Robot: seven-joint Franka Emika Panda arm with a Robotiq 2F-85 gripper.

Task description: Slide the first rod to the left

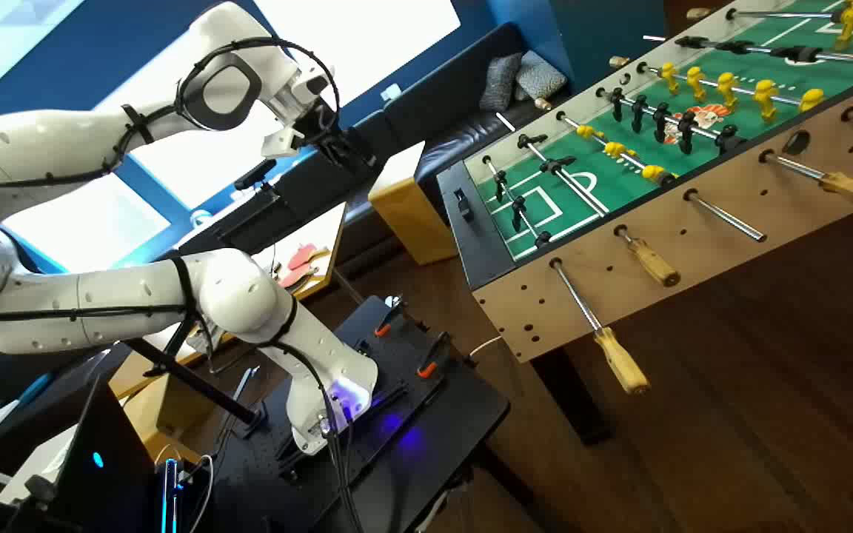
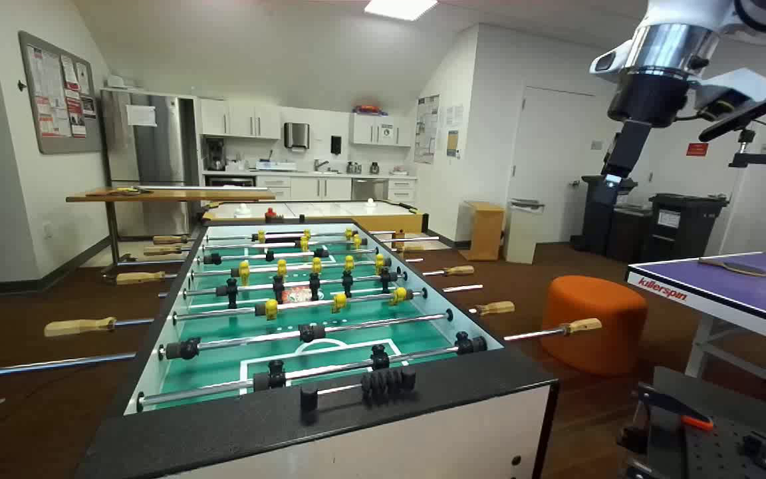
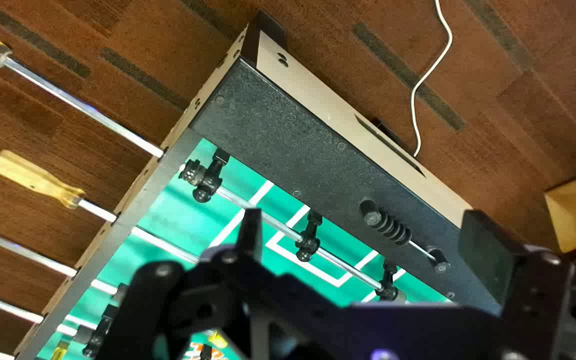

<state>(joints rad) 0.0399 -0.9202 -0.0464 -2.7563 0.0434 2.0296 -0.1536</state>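
The first rod is thin silver metal with a tan wooden handle. It is the endmost rod of the foosball table and carries black figures. Its handle [image 1: 621,361] sticks well out from the table's side in an exterior view. The handle also shows in an exterior view [image 2: 584,326], and the rod [image 3: 83,107] runs across the upper left of the wrist view. My gripper [image 1: 358,152] is raised in the air, apart from the rod and the table. It also shows in an exterior view [image 2: 610,189]. In the wrist view my gripper [image 3: 366,216] has its fingers wide apart with nothing between them.
The foosball table [image 1: 500,252] has several like rods; the neighbouring wooden handle [image 1: 652,263] is close to the first. A black score counter [image 3: 393,230] stands on the table's end. The robot's black base table [image 1: 471,392] bears orange-tipped clamps. An orange stool [image 2: 592,326] stands nearby.
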